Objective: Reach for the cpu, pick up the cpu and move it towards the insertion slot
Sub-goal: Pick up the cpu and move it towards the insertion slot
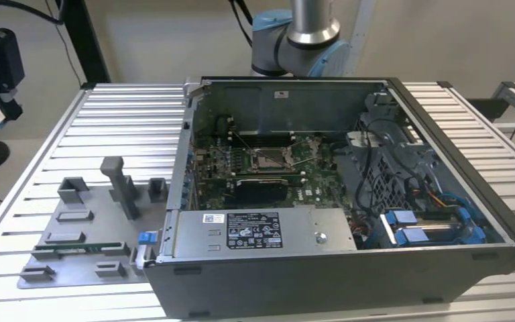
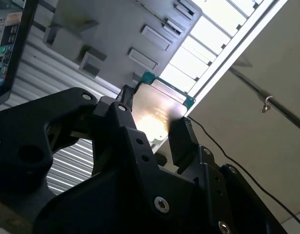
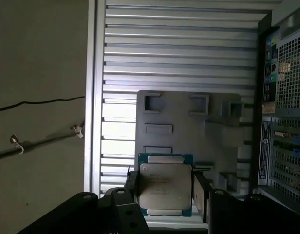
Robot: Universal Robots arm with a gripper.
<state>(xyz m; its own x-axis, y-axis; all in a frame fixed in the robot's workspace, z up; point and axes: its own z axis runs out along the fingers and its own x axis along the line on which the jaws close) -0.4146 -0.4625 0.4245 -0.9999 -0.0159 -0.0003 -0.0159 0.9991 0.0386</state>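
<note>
Black two-finger gripper point(image 3: 165, 195) is clamped on the cpu point(image 3: 165, 185), a small flat square chip w/ silvery-white metal lid on a thin green board rim. Both wrist views show it pinched between the fingers point(image 3: 202, 195) at two opposite side edges, lid facing the cams.

Chip is off the surface, held in the air over the grey plastic fixture plate point(image 3: 184, 126) on the slatted aluminium table point(image 3: 179, 44), outside the open grey metal computer case point(image 1: 329, 282). The insertion slot point(image 1: 271, 159), a square socket w/ shiny silver frame and dark centre on the green motherboard, sits deep inside the case, well apart from the plate side. So pick looks done and carry is underway, not yet at the socket.

Handling, my judgement:
- light and stiff, won't flex
- lid is smooth metal, so prob slippery; the thin edges give little contact area
- underside contacts are likely fragile, so grip by the edges only, as now, w/ modest force
- a tilt in the grip could make seating in the frame awkward; chip looks roughly square to the fingers in the first wrist view
</note>
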